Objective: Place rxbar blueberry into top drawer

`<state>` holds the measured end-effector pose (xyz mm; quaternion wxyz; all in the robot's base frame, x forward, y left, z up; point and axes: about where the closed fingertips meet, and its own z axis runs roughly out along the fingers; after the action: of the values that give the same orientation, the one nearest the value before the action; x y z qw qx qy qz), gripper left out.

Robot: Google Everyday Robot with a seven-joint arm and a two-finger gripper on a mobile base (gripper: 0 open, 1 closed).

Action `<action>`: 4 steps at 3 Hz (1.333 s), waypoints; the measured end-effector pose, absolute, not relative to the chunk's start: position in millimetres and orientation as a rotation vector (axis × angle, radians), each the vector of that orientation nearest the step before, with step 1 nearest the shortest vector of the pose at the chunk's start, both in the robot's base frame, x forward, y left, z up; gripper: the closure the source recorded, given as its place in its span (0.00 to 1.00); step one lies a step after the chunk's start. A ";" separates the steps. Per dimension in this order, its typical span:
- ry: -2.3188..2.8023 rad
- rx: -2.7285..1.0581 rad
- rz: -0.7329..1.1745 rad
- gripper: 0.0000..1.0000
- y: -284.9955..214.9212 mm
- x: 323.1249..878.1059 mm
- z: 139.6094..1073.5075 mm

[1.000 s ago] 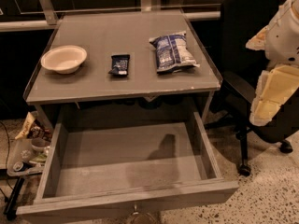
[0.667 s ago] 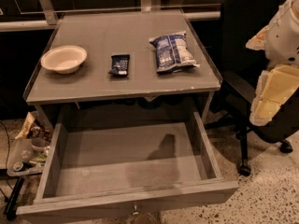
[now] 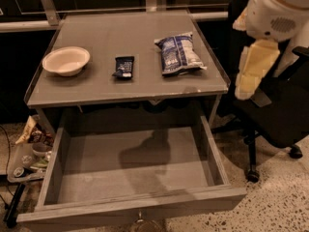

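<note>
The rxbar blueberry, a small dark navy bar, lies flat on the grey table top between a bowl and a chip bag. The top drawer is pulled open below the table's front edge, and its flat grey bottom holds only a shadow. My gripper is in view. Its pale yellow fingers and the arm's white wrist show at the right edge, beside the table's right side and above a chair.
A pale bowl sits at the table's left. A blue-and-white chip bag lies at its right. A black office chair stands right of the drawer. A cluttered tray sits low at the left.
The arm's white wrist and yellow fingers have moved left and up, closer to the table's right edge. The bar, bowl, bag and drawer have not moved.
</note>
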<state>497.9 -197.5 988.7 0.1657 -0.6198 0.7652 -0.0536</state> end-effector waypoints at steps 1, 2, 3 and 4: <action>2.105 -1.851 -0.166 0.00 -163.2 557.3 995.8; 2.004 -1.950 -0.141 0.00 -118.1 606.7 994.8; 1.968 -1.929 -0.150 0.00 -108.7 617.7 1002.2; 1.968 -1.929 -0.150 0.00 -108.7 617.8 1002.2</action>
<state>617.8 -108.7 1002.2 0.1896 -0.6863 0.7001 -0.0535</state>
